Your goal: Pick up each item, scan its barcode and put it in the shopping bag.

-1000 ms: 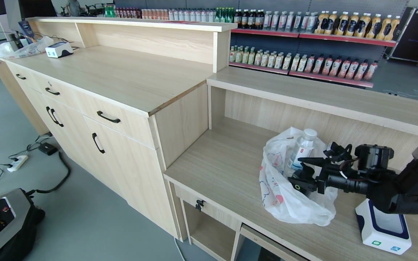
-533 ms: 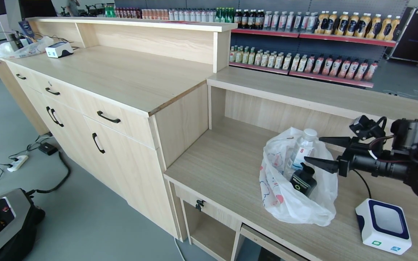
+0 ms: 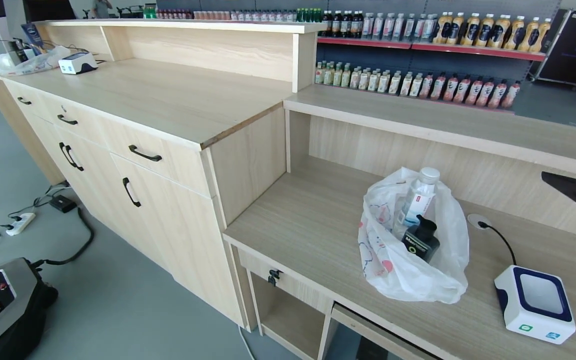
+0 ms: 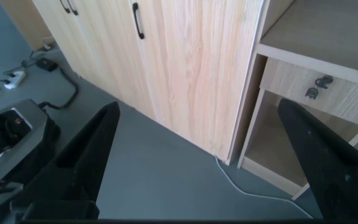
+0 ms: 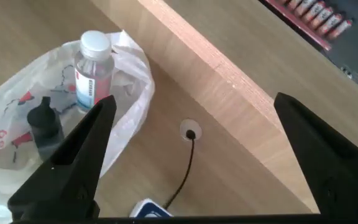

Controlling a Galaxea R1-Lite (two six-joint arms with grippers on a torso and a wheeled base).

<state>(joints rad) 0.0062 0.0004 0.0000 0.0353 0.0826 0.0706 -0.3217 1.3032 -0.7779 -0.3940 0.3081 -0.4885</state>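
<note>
Right gripper [image 5: 194, 102] jaws wide, holding nothing, apart from bag [image 3: 408, 280]; left gripper [image 4: 199, 109] jaws wide, empty, over floor [image 4: 166, 174].

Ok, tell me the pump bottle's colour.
The pump bottle is black; the head view shows it best.

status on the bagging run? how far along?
Done: a clear bottle and a black pump bottle stand in the shopping bag. In hand: nothing; the right gripper above the counter and the left gripper down by the cabinets both have open, empty fingers. Left: beside the bag I see just the scanner, so the job looks finished or close to it.
</note>
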